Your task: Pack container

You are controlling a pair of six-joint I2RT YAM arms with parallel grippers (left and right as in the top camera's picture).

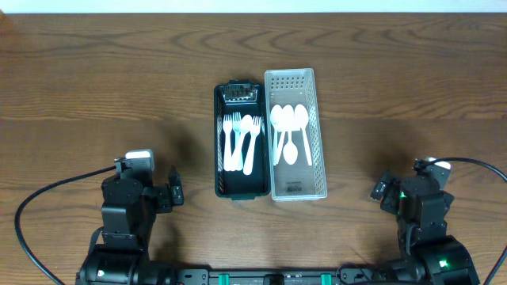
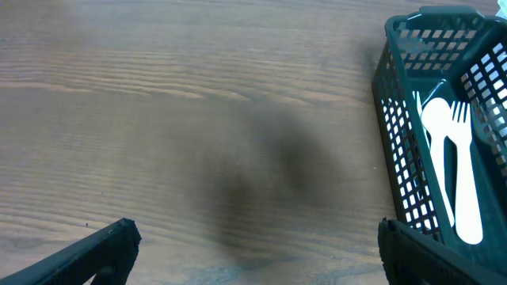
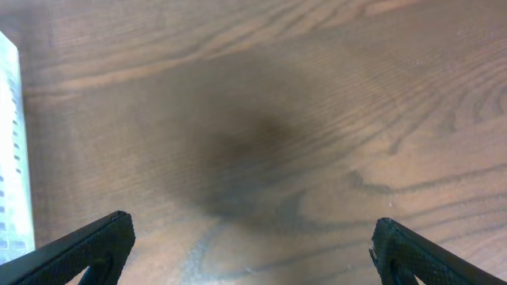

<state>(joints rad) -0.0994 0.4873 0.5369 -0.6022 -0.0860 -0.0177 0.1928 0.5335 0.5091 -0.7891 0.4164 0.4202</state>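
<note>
Packing judged complete or nearly so: no loose cutlery is seen on the brown wooden table [image 1: 95, 79].
Four white plastic spoons [image 1: 290, 119] are counted in the clear perforated plastic bin [image 1: 321, 142], right of centre. About three white plastic forks [image 1: 236, 146] and one spoon are counted in the dark green perforated plastic basket [image 1: 218, 142] touching it on the left, though overlap makes that count uncertain. Left gripper [image 2: 253, 241] and right gripper [image 3: 253, 237] are parked at the near edge, well apart from both containers — fingers spread wide, nothing held.

Black basket [image 1: 218, 146] beside white basket [image 1: 290, 77], both holding cutlery [image 1: 290, 119]
</note>
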